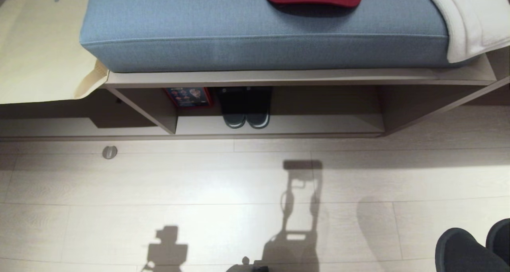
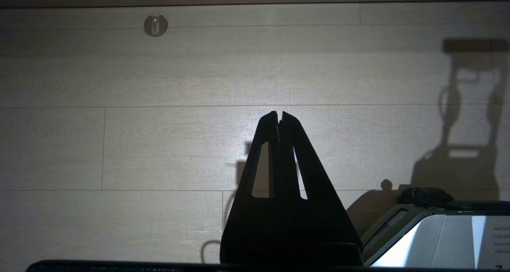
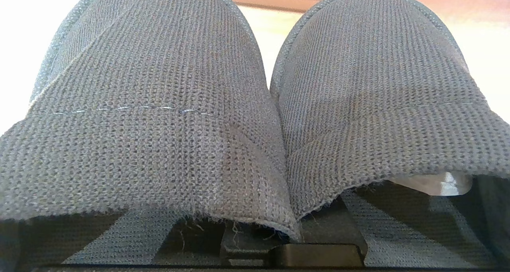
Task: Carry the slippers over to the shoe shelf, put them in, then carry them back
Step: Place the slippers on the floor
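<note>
The 2 slate-grey knitted fabric slippers (image 3: 255, 104) hang pinched by their inner edges in the right gripper (image 3: 293, 248), clamped tight, probably low at the robot's right. This looks like the bring-back leg. Next they must be carried back, away from the pale beige wood shoe shelf (image 1: 279, 124) under the blue-cushioned bench (image 1: 263, 33). The left gripper (image 2: 279, 114) hangs closed, empty.
</note>
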Available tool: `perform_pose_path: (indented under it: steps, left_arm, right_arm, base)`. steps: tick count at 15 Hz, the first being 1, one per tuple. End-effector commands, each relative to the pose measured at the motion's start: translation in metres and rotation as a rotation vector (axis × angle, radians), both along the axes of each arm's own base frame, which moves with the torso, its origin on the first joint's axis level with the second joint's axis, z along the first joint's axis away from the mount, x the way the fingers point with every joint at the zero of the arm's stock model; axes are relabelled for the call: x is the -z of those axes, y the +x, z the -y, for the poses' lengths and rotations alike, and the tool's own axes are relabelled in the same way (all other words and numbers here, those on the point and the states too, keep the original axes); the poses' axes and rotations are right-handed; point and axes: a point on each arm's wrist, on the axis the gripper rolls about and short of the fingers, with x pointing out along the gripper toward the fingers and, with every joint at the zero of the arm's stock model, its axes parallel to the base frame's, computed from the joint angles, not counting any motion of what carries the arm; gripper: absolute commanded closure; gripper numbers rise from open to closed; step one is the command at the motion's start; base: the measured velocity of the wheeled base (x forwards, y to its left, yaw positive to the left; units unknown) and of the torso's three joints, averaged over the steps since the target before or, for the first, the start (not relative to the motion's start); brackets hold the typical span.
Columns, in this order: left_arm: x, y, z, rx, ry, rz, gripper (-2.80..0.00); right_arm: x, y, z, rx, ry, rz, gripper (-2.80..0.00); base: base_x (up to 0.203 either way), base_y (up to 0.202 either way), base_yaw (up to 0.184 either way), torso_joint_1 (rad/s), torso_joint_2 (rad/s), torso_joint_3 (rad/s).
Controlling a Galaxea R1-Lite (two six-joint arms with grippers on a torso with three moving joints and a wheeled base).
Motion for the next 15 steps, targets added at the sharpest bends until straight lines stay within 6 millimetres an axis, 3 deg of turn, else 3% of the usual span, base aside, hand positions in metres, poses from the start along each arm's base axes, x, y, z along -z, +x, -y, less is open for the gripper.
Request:
perform_pose_path:
  steps: [1,15]
  left_arm:
    - [0.0,0.0,0.0,-0.001,0.0,0.001,0.0]
    - [0.0,0.0,0.0,-0.001,0.0,0.001,0.0]
  right_arm:
    - [0.0,0.0,0.0,-0.001,-0.001,0.0,0.0]
    - [-0.0002,0.0,0.0,-0.001,0.004,0.001,0.0]
  base:
    - [0.0,0.0,0.0,0.002,0.0,0.206]
    - [0.0,0.0,0.0,0.001,0.0,0.201]
